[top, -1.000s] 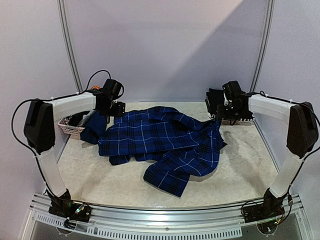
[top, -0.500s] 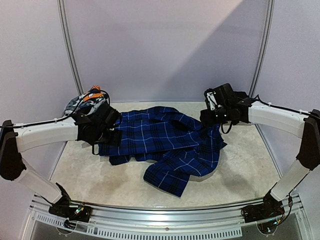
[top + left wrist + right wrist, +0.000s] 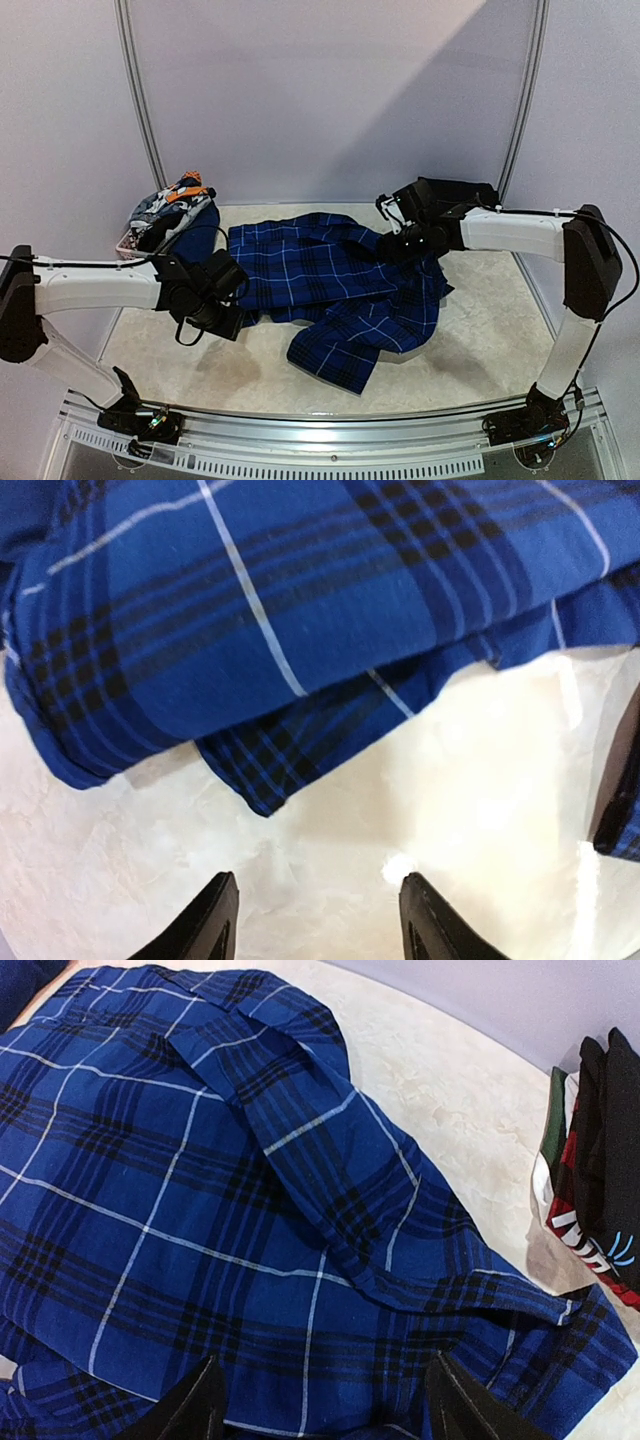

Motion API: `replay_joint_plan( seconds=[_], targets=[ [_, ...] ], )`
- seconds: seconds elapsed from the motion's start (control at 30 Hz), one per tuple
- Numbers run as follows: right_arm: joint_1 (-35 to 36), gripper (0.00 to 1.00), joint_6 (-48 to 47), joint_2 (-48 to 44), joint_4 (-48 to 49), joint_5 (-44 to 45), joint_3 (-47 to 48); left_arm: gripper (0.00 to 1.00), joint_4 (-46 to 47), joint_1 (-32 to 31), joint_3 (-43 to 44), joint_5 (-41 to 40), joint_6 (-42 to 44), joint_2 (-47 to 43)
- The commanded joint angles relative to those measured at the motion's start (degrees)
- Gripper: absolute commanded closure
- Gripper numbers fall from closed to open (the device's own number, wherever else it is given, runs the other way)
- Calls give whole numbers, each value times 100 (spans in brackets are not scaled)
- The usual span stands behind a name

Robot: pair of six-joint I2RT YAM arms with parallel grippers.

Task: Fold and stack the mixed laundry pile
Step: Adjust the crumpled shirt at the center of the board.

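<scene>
Your left fingers [image 3: 212,925] stand wide apart with nothing between them, over bare worktop [image 3: 120,860]. The blue plaid shirt [image 3: 300,600] has its hem just at their 12 o'clock. Your right fingers [image 3: 190,1410] are likewise spread and empty, hovering above that shirt. Seen from overhead, it sprawls mid-worktop, with the bundled garments [image 3: 170,212] at 10 o'clock.

The pale marbled table [image 3: 480,340] carries a crumpled blue plaid shirt [image 3: 320,280].

White arms [image 3: 100,285], black joints, thin black cables.
</scene>
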Motion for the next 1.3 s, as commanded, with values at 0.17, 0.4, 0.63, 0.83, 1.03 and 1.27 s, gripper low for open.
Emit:
replay_joint_plan(
  seconds=[0.17, 0.4, 0.63, 0.83, 1.03, 1.27],
  targets=[
    [86, 31, -18, 67, 390, 154, 11, 44, 46, -116, -84, 273, -43, 429],
    [140, 30, 137, -111, 764, 44, -275, 43, 529, -108, -575, 155, -144, 131],
    [165, 30, -15, 13, 821, -242, -131, 47, 961, -99, -815, 32, -123, 85],
    [426, 30, -328, 429, 633, -119, 337, 46, 1264, -85, -928, -71, -187, 146],
    [545, 30, -614, 929, 510, -26, 781, 41, 1219, -85, -962, -214, -143, -106],
    [592, 30, -667, 1299, 458, -141, 1167, 41, 1398, -61, -755, -397, -124, -406]
  ],
)
